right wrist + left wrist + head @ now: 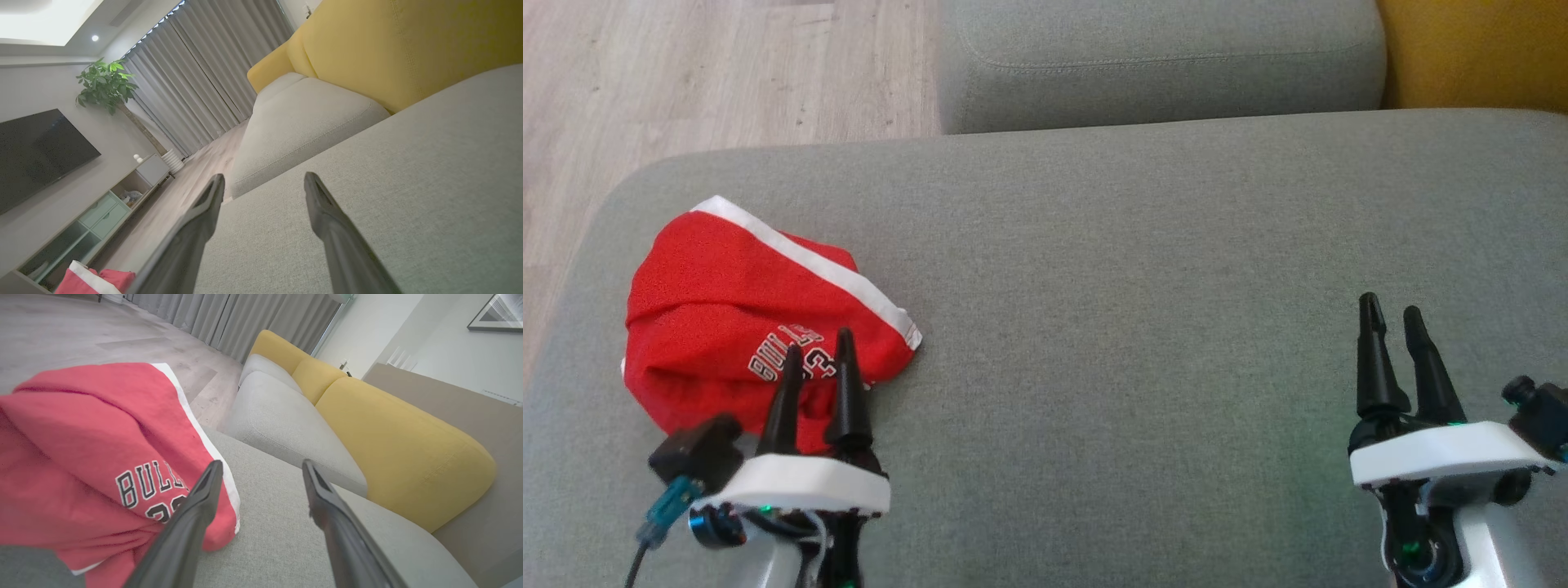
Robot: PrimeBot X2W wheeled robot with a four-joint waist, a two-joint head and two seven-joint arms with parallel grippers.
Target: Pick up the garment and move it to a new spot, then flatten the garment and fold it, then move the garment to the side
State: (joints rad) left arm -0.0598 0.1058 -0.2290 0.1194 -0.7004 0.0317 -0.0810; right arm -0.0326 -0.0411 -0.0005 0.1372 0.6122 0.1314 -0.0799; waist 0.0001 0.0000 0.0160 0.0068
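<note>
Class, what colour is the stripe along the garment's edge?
White stripe on the red garment; best in the head view.

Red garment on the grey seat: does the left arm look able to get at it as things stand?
Probably yes. The left pincer stands open right at the red garment's near edge, with nothing lying between them on the grey seat.

Grey fabric sofa seat [1160,269], broad and flat with a rounded corner at its far left, carries one item: a red garment [727,302] with a white band and dark lettering, lying bunched and folded over itself close to the left edge.
</note>
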